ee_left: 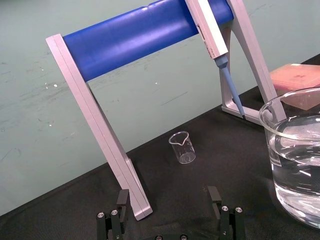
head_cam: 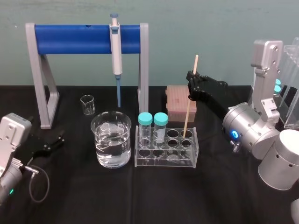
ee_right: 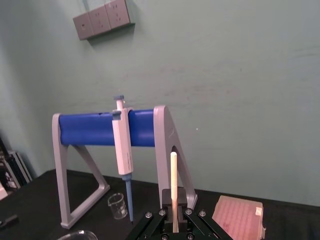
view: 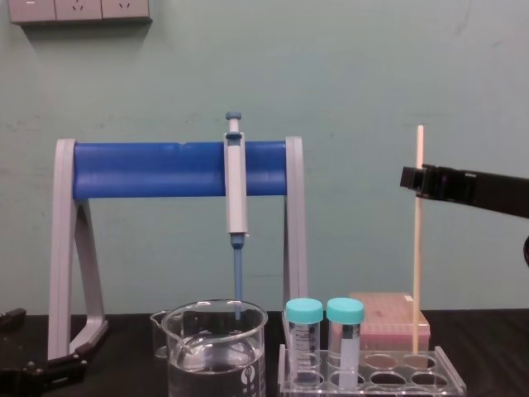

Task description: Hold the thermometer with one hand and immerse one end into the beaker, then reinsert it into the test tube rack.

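The left gripper [head_cam: 60, 140], black and flat-fingered, is spread wide at the left of the black cloth tabletop [head_cam: 215, 196]. The round clear glass beaker [head_cam: 98, 140] holds water [head_cam: 112, 145]. Just beside it is the clear plastic rack [head_cam: 154, 161]. The thin, straight beige thermometer [head_cam: 188, 114] is just above its back right hole, pinched near its top by the right gripper [head_cam: 192, 80].

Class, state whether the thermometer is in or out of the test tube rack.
Out: the thermometer is held upright, lower end just above a rear rack hole, right gripper shut on it.
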Robot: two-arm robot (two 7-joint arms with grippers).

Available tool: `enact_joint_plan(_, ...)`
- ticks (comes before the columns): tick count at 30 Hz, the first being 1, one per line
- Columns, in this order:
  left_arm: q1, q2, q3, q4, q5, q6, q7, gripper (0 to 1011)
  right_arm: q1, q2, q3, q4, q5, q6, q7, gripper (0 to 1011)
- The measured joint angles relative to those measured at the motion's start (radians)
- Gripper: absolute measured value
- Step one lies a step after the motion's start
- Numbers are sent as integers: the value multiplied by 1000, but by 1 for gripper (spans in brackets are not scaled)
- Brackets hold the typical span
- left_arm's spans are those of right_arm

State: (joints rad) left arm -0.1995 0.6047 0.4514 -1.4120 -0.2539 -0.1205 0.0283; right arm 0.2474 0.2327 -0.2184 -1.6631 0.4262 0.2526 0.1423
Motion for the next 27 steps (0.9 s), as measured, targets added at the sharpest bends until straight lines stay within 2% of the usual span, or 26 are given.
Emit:
enact_joint_plan(14, 0, 0, 0, 0, 0, 0, 0, 1004, -10, 19, -17, 8, -40, -7, 14, 54)
enact_joint_plan(27, 0, 0, 0, 0, 0, 0, 0, 1004, -22, 18, -19, 32, -62, -28, 28, 54)
